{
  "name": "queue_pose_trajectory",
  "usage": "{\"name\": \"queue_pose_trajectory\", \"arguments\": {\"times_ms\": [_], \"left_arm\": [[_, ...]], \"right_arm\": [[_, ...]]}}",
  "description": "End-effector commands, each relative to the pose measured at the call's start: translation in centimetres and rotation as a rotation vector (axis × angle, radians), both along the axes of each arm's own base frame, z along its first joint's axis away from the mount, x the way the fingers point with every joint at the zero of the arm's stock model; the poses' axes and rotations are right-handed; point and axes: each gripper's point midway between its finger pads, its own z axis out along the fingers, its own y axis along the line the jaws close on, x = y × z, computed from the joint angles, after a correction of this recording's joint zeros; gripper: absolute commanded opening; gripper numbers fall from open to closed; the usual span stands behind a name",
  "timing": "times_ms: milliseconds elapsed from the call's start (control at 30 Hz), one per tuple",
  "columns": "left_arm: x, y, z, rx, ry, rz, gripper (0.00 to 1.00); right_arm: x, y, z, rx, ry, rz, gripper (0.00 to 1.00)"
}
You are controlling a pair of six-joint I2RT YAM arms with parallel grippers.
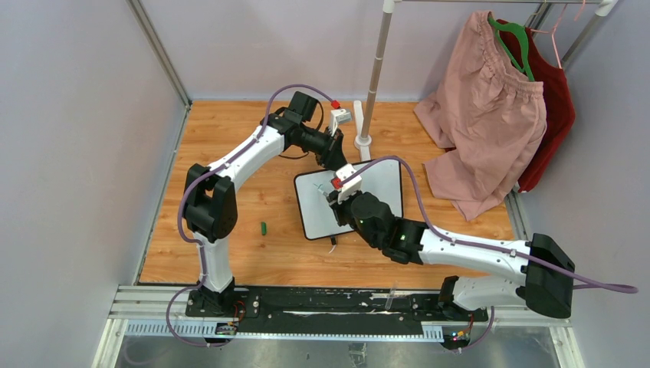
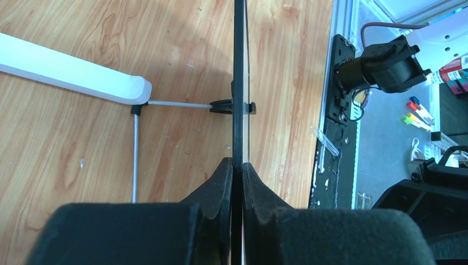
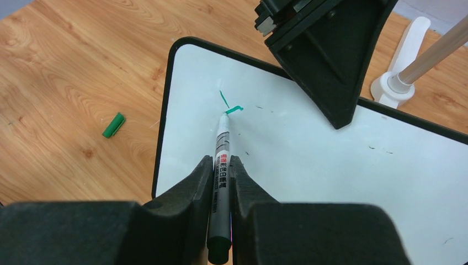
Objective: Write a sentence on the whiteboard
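The whiteboard (image 1: 387,188) is held up at a slant above the wooden table, white with a thin black frame. My left gripper (image 1: 335,159) is shut on its far edge; the left wrist view shows the board edge-on (image 2: 239,83) between the closed fingers (image 2: 238,165). My right gripper (image 1: 338,201) is shut on a grey marker (image 3: 222,149), whose green tip touches the board near its left side. Of the sentence only two short green strokes (image 3: 229,105) show at the tip; no words are readable. The left gripper also shows in the right wrist view (image 3: 325,49).
The marker's green cap (image 1: 264,228) lies on the table left of the board, also in the right wrist view (image 3: 113,125). A clothes rack's white pole and foot (image 1: 363,140) stand behind the board. Pink (image 1: 483,115) and red (image 1: 553,107) garments hang at the right.
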Motion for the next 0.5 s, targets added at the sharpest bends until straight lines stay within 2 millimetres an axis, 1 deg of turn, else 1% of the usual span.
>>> {"name": "queue_pose_trajectory", "arguments": {"times_ms": [0,467], "left_arm": [[-0.5,0.3,0.0,0.016,-0.013,0.000,0.00],[-0.5,0.3,0.2,0.014,-0.017,0.001,0.00]], "right_arm": [[0.2,0.0,-0.5,-0.006,0.038,-0.010,0.00],[-1.2,-1.4,-3.8,-0.055,0.131,-0.015,0.00]]}}
